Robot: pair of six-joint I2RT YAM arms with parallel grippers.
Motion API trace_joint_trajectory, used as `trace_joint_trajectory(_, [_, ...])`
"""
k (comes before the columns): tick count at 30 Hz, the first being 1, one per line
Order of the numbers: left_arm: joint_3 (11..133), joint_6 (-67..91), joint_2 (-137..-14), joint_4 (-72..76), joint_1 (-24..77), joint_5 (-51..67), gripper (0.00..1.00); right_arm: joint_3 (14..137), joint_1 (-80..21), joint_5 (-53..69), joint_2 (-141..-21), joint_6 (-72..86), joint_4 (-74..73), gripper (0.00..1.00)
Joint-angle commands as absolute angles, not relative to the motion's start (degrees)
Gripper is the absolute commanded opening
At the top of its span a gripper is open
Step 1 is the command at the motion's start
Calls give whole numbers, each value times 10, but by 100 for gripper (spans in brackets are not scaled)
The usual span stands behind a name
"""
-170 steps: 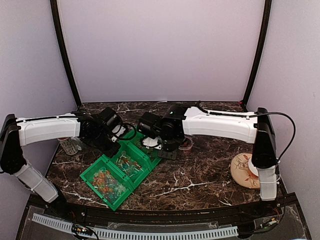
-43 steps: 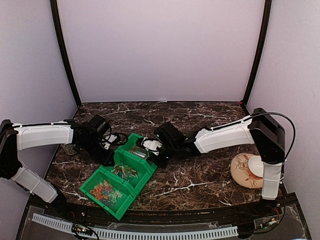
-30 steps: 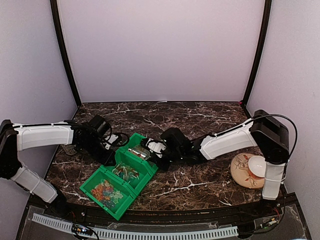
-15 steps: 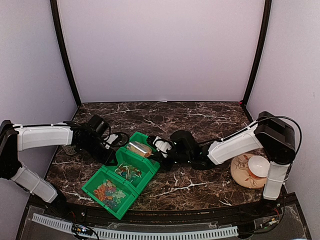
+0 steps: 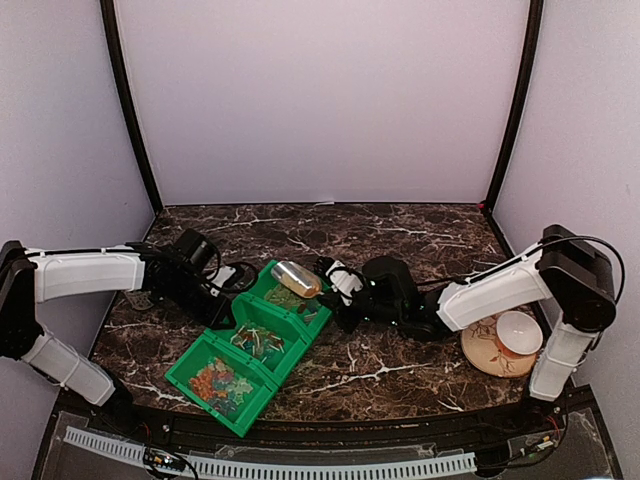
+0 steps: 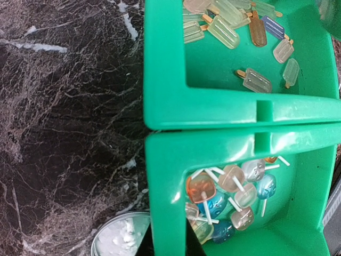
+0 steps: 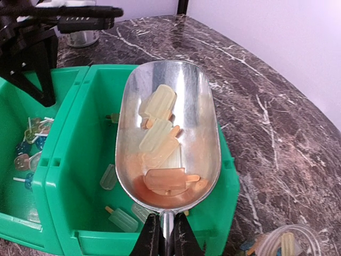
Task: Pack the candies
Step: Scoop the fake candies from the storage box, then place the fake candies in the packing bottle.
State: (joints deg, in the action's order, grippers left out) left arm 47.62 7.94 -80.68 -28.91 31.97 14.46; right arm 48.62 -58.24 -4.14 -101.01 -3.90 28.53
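Your right hand point(image 7: 160, 237), pinching the shiny metal scoop point(image 7: 198, 101) by its handle, held pale popsicle-shaped candies point(image 7: 158, 140) just ahead over the green plastic bin point(image 7: 66, 176), arm stretched low leftward.

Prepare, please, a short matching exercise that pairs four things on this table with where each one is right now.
Things:
A. metal scoop
B. white bowl
C. round lollipops
D. flat ice-lolly candies

Places:
1. on the patterned plate
2. held by the right gripper
3. in the middle green bin
4. lying in the scoop, over the far green bin

Pairs: A-2, B-1, C-3, D-4.
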Motion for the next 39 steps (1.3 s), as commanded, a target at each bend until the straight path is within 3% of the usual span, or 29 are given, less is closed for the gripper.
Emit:
trace_joint_trajectory(1, [478, 88, -773, -261, 313, 180, 0, 464, -578, -114, -971, -33, 345, 0])
trace_joint_trajectory(13, [477, 94, -767, -263, 300, 159, 0, 436, -578, -247, -876, -45, 266, 0])
trace_joint_trajectory(28, [478, 104, -753, -264, 275, 132, 0, 457, -578, -324, -709, 64, -91, 0])
trace_joint_trajectory(39, [479, 105, -749, -264, 266, 128, 0, 537, -578, -302, -721, 134, -301, 0])
